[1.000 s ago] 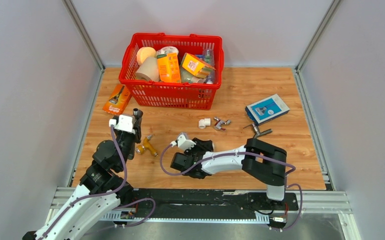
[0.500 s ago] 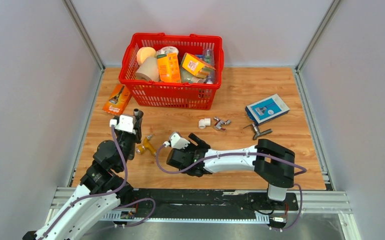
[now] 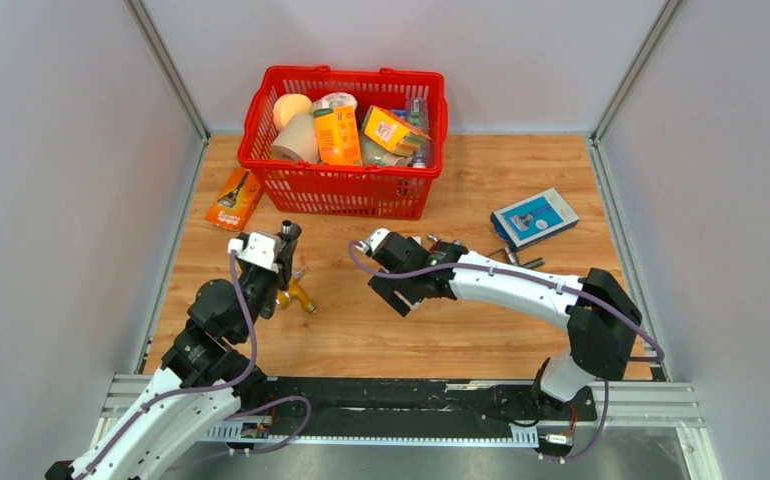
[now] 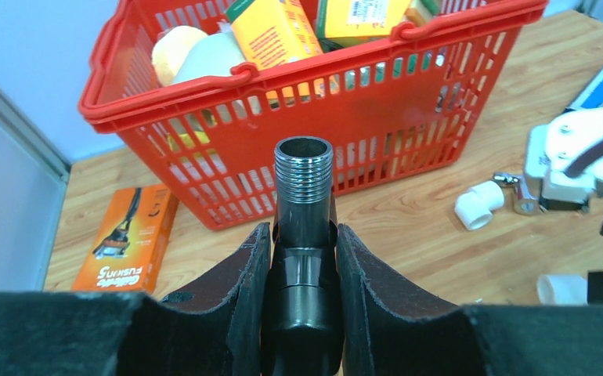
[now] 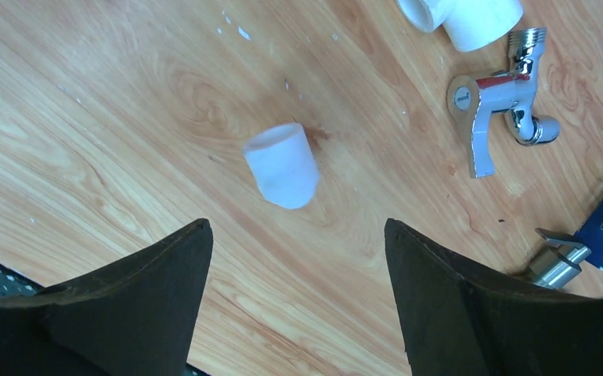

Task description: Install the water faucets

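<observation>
The light wooden counter [image 3: 361, 340] fills the space ahead of me. At its 12 o'clock edge stands a red plastic lattice basket [image 3: 341, 190] packed with boxes and rolls. A flat blue cardboard box [image 3: 534, 216] lies at 2 o'clock, and a flat orange razor pack [image 3: 233, 198] lies at 10 o'clock, just left of the basket.

My left hand [image 4: 302, 231] is held at about 8 o'clock, well above the counter. It is clamped around the long dark grey metal faucet [image 4: 303, 168], one pad on each side of the tube. The open threaded end sticks out past my fingertips and points toward 12 o'clock, at the basket wall. In the overhead view the faucet is raised off the wood, within my grasp.

My right hand [image 5: 296, 227] hangs over the middle of the counter with its fingers spread wide, gripping nothing. Between them and a little ahead, a short white plastic sleeve [image 5: 281, 166] lies tipped on the wood, touching neither finger.

From that sleeve, at 2 o'clock, lies a small chrome tap with a flat lever [image 5: 496, 110]. A white plastic elbow fitting [image 5: 467, 12] lies just beyond it, at 1 o'clock. A small steel part [image 5: 557, 262] lies at 4 o'clock, beside the corner of the blue box.

A small brass-coloured fitting [image 3: 296, 293] lies on the wood near my left arm, at 5 o'clock from the left hand.
</observation>
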Robot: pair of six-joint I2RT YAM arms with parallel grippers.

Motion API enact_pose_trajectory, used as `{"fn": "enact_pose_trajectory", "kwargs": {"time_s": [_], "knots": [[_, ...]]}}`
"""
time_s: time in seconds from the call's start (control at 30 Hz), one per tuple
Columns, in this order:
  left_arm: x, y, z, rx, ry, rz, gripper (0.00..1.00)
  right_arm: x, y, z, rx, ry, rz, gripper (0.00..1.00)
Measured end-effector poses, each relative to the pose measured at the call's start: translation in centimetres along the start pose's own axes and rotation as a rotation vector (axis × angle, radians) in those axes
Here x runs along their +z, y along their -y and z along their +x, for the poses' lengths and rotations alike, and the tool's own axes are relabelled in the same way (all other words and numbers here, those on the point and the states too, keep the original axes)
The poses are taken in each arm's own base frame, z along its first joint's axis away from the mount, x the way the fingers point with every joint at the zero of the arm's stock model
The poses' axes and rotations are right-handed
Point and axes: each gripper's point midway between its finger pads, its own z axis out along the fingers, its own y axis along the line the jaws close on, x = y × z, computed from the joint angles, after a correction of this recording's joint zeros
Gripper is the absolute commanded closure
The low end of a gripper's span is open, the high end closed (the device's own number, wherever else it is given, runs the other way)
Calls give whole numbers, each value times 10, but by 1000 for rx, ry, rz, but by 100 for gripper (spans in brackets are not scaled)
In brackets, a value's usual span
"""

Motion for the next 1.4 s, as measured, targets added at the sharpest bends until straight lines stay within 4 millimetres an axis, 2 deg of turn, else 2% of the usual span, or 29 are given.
{"fn": "enact_pose_trajectory", "kwargs": {"time_s": [0.1,0.23,0.5,0.8,1.1,1.17,1.3,1.33,1.4], "knots": [[2,6,2,4,-5,34,100,0,5,7,-29,-43,-53,20],[3,14,3,9,-11,72,100,1,-1,10,-92,-77,-114,26],[3,19,3,14,-9,101,100,24,2,14,-128,-143,-149,39],[3,20,3,18,-7,110,100,43,-3,20,-159,-194,-172,46],[3,22,3,18,-5,121,100,54,-6,30,-174,-236,-180,51],[3,22,3,18,-5,122,100,55,-6,30,-175,-240,-181,63],[3,23,2,18,-4,127,100,54,-6,29,-175,-238,-187,95],[3,24,2,18,-4,131,100,54,-6,28,-173,-234,-192,100],[2,27,2,22,0,151,100,54,-6,28,-168,-235,-199,100]]}}
